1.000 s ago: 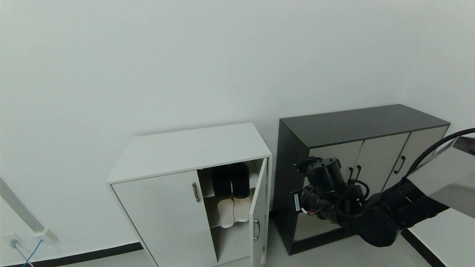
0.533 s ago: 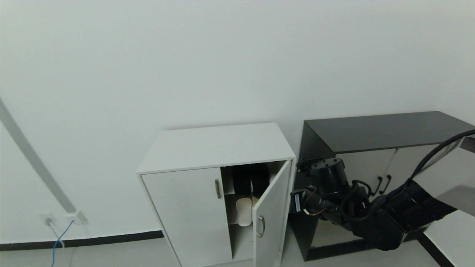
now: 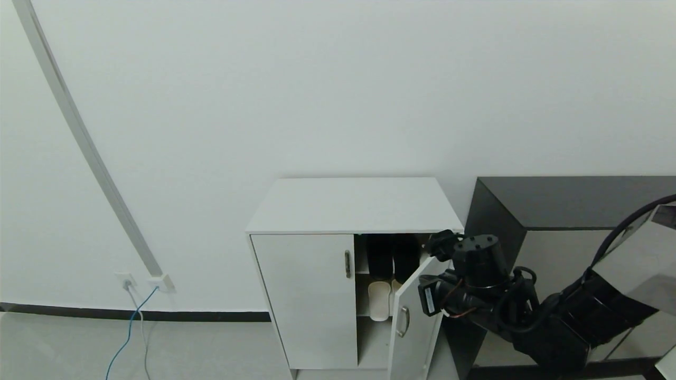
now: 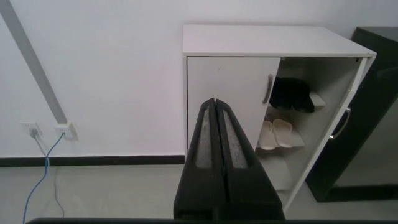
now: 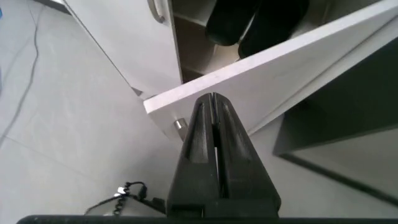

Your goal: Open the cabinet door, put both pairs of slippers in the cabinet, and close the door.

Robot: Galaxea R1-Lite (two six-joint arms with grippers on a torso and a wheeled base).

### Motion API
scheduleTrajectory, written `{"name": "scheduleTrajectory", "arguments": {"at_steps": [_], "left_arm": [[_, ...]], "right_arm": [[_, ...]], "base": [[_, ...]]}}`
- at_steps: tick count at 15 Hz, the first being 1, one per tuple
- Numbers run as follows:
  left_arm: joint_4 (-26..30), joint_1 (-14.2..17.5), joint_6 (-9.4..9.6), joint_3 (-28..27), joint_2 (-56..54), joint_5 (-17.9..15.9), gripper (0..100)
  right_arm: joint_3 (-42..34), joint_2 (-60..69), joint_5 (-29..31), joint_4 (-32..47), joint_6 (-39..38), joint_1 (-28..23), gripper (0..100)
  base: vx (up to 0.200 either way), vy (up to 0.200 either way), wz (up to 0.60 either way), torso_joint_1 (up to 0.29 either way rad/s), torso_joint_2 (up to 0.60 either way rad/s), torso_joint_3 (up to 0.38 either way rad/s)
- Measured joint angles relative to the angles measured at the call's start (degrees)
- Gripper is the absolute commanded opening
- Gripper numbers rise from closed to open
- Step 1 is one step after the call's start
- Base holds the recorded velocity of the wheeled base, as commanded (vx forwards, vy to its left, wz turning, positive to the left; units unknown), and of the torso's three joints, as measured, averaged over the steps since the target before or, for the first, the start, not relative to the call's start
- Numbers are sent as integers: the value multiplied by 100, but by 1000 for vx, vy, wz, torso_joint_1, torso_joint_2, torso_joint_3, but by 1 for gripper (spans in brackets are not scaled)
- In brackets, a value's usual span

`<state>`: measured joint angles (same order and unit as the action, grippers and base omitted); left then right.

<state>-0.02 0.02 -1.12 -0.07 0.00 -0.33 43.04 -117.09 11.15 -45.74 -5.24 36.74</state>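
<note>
The white cabinet (image 3: 354, 206) stands against the wall, its left door (image 3: 306, 295) shut. Its right door (image 3: 417, 316) stands partly open. A black pair of slippers (image 3: 393, 256) sits on the upper shelf and a white pair of slippers (image 3: 380, 301) on the shelf below. My right gripper (image 3: 439, 244) is shut, with its tip at the right door's top edge (image 5: 261, 68) on the outer side. Inside, the black slippers (image 5: 255, 18) show past that edge. My left gripper (image 4: 216, 101) is shut on nothing, held well back from the cabinet (image 4: 273, 40).
A dark cabinet (image 3: 570, 200) stands right beside the white one. A wall outlet (image 3: 127, 279) with hanging cables (image 3: 127, 338) and a slanting conduit (image 3: 79, 137) are at the left. Bare grey floor (image 3: 185, 348) lies before the cabinet's left side.
The head camera has turned left, shifting everything rightward in the picture. The right door has swung partway toward shut, and my right gripper has come up against its top edge.
</note>
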Motion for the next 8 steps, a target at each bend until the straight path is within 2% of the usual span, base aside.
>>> {"name": "scheduleTrajectory", "arguments": {"at_steps": [2,7,8], "left_arm": [[2,5,4,0,0,0,0],[2,2,6,-2,0,0,0],[2,7,9,-4,0,0,0]], "right_arm": [[-284,67,-10,-51,174,-23,0],[-1130,413,-65,-257,445,57,0],[-1187,422,-98,-254,500,90,0]], "base": [[0,0,0,0,0,0],[200,0,0,0,3,3],[0,0,0,0,0,0]]}}
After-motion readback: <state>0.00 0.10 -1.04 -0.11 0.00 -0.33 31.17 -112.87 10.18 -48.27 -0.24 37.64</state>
